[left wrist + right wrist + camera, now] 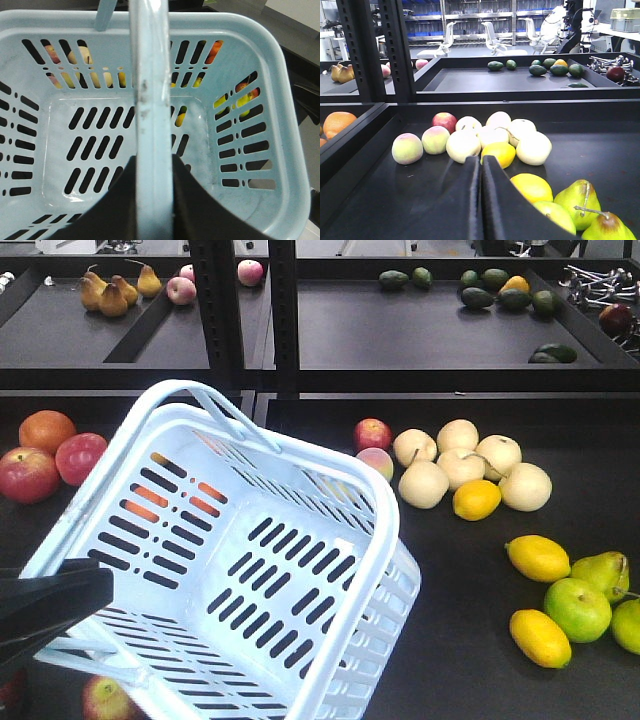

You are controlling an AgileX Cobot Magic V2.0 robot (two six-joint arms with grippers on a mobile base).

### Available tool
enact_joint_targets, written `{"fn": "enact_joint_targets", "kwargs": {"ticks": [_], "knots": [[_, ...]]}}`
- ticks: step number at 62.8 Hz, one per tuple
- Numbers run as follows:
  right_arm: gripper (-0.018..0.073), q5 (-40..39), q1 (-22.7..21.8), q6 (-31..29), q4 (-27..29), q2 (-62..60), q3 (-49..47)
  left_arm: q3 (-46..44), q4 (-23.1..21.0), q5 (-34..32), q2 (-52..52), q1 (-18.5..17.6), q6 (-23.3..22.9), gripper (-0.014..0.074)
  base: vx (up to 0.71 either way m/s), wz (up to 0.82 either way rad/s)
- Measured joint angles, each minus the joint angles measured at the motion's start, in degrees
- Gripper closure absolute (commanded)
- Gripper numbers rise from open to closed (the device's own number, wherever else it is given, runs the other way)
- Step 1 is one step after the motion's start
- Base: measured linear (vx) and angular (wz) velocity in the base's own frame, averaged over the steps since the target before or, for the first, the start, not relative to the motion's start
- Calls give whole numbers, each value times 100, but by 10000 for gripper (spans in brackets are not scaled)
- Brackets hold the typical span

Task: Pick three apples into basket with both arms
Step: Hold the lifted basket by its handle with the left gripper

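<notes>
The pale blue basket [375,570] hangs tilted over the left of the lower shelf, and nothing lies inside it. My left gripper [154,162] is shut on one loop handle [150,90]; its black body [45,610] shows at the lower left. Two dark red apples [28,474] [80,457] lie left of the basket, and a third [108,698] lies below its near corner. Another red apple [444,120] sits by the pale fruit. My right gripper [481,159] is shut on nothing, held level, back from the fruit.
An orange [46,430] lies behind the left apples. Pale round fruits [460,465], lemons [537,558] and green pears [577,608] crowd the right side. The upper shelf holds brown pears [112,292] and avocados [478,297]. A black post [245,310] divides the bays.
</notes>
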Motion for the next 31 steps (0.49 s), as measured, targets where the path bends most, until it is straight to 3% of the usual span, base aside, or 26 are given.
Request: {"fn": "enact_joint_targets", "kwargs": {"ticks": [31], "knots": [[564,0,0,0,0,0,0,6,0,5,0,0,0,604,0,0]]}}
